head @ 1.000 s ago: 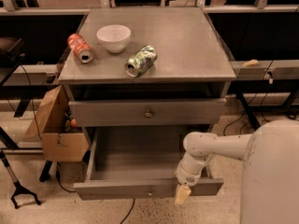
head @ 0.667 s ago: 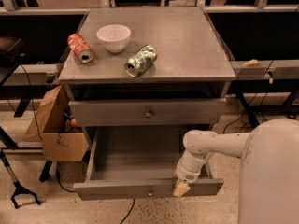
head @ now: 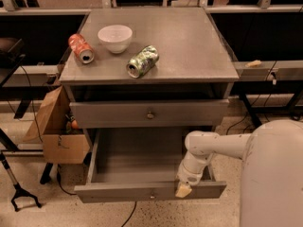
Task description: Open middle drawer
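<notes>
At the front rim of the middle drawer (head: pixel 118 192), pulled out toward the camera with its long axis left-right, sits the gripper (head: pixel 183 189). The arm (head: pixel 208 145) is bent down, and I cannot tell its grip.

1. We're looking down on a grey cabinet (head: pixel 199 46), and the middle drawer (head: pixel 118 192) stands pulled well out, its inside open to us.
2. The gripper (head: pixel 183 189) is right at that drawer's front panel, just right of the small centre knob (head: pixel 152 195), below the white arm (head: pixel 208 145).
3. Above, the top drawer (head: pixel 109 113) sits far further in.
4. On top we've got a red can (head: pixel 81 48) on its side, a white bowl (head: pixel 115 38) and a green can (head: pixel 142 61) on its side.
5. A cardboard box (head: pixel 57 136) stands to the left.
</notes>
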`<state>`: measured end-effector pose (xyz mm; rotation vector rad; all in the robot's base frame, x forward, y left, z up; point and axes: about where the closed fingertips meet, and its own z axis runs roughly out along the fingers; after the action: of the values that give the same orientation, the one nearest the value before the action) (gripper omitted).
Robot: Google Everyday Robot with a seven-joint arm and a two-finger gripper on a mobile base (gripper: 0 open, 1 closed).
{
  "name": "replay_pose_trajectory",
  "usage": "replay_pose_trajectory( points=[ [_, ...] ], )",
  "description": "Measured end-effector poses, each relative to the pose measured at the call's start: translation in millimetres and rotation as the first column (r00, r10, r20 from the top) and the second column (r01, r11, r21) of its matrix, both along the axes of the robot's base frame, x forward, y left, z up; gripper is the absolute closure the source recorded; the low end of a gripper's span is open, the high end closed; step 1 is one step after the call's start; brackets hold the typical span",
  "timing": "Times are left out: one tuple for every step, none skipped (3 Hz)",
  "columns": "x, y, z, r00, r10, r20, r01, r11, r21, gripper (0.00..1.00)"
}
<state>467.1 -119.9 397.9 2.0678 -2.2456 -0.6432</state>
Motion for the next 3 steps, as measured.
replay_pose_trajectory(
  points=[
    [-4.5,1.6,-0.3,0.9995,0.032,0.002,-0.032,0.999,-0.003,1.00],
    [-2.3,5.6,3.7,0.9974,0.066,0.030,-0.066,0.998,0.001,1.00],
    [-1.1,6.1,8.1,0.9950,0.079,0.062,-0.079,0.997,0.002,1.00]
  ],
)
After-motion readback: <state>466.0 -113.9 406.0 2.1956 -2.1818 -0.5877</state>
